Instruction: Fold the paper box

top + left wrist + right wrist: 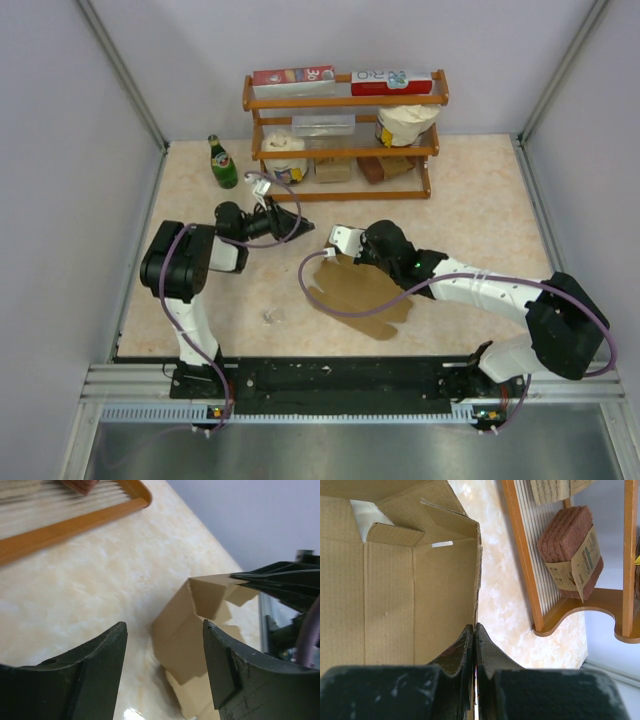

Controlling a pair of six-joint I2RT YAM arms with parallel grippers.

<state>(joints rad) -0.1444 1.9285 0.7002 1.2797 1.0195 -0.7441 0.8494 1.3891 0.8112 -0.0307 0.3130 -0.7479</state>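
The paper box (355,290) is pinched at a raised wall by the right claw (475,627), while the empty, wide-open left claw (164,625) is aimed at it from nearby on the left.

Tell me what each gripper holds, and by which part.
The right gripper pinches the paper box by the edge of one side panel. The left gripper is open and holds nothing.

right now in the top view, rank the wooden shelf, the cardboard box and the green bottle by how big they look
1. wooden shelf, clearly the largest
2. cardboard box, though the right arm hides part of it
3. green bottle, smallest by far
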